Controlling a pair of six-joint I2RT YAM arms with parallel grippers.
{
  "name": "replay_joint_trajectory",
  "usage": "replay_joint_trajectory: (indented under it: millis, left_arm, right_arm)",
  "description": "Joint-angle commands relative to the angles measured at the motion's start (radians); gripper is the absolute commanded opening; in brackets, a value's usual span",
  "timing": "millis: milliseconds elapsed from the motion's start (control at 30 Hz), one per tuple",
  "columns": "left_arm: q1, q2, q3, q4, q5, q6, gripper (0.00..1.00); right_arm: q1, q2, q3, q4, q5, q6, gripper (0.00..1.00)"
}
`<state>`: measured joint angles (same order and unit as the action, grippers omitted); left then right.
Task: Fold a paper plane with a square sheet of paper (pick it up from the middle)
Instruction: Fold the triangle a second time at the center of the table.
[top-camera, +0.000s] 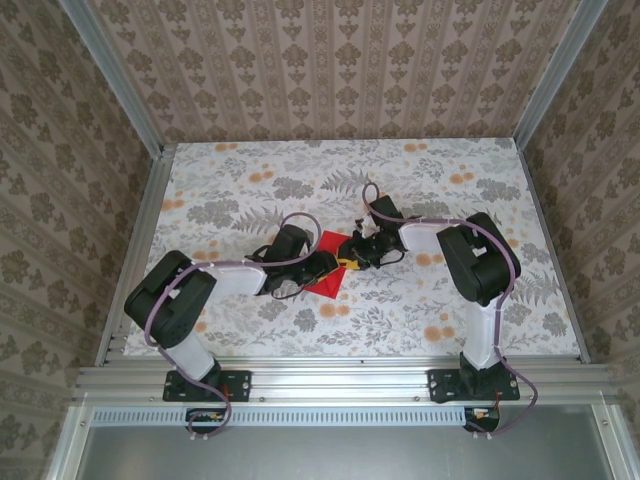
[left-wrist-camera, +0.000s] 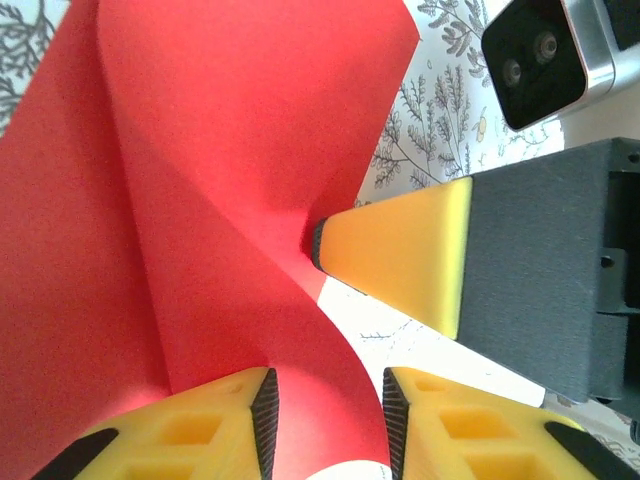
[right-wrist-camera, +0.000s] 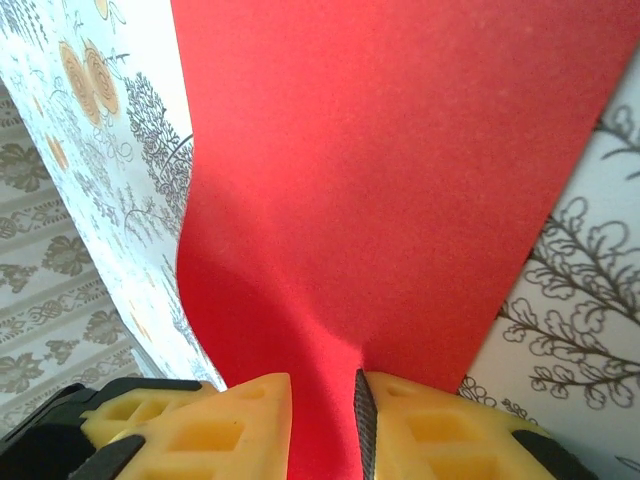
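Left gripper (left-wrist-camera: 325, 400): sits mid-table, just left of centre, over the left part of the square sheet of paper (top-camera: 327, 283). Its fingers stand apart with a gap between the pads. The red sheet runs up through that gap, touching the left pad and curving across to the other one. Can't tell whether it is actually clamped.

Paper: at the middle of the floral table (top-camera: 420, 170), between the two grippers. It's folded over about in half, twisted and bowed up off the surface, and one corner pokes out on the far side.

Right gripper (right-wrist-camera: 322, 400): just right of the sheet, close to the left one. One yellow finger (left-wrist-camera: 390, 250) has its tip against the paper. Wrist view shows a narrower gap with the sheet running through it, pulled into a crease at the right-hand pad. Can't tell if it's clamped or loose.
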<state>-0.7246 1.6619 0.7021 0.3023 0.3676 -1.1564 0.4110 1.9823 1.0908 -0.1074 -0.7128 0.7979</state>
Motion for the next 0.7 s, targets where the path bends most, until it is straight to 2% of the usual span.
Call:
replay_joint_trajectory:
  millis: [0, 167, 333, 667]
  left_arm:
    - [0.005, 0.028, -0.012, 0.042, 0.015, -0.021, 0.39]
    - [0.005, 0.043, -0.009, 0.069, 0.025, -0.029, 0.44]
    - [0.006, 0.041, -0.010, 0.070, 0.022, -0.029, 0.45]
    - [0.007, 0.032, -0.023, 0.045, -0.001, -0.028, 0.29]
  right_arm:
    - [-0.016, 0.011, -0.029, -0.013, 0.018, 0.027, 0.28]
    - [-0.018, 0.019, -0.038, -0.016, 0.025, 0.029, 0.34]
    - [-0.027, 0.020, -0.044, -0.014, 0.025, 0.022, 0.35]
    - [-0.033, -0.020, -0.025, -0.103, -0.001, -0.150, 0.31]
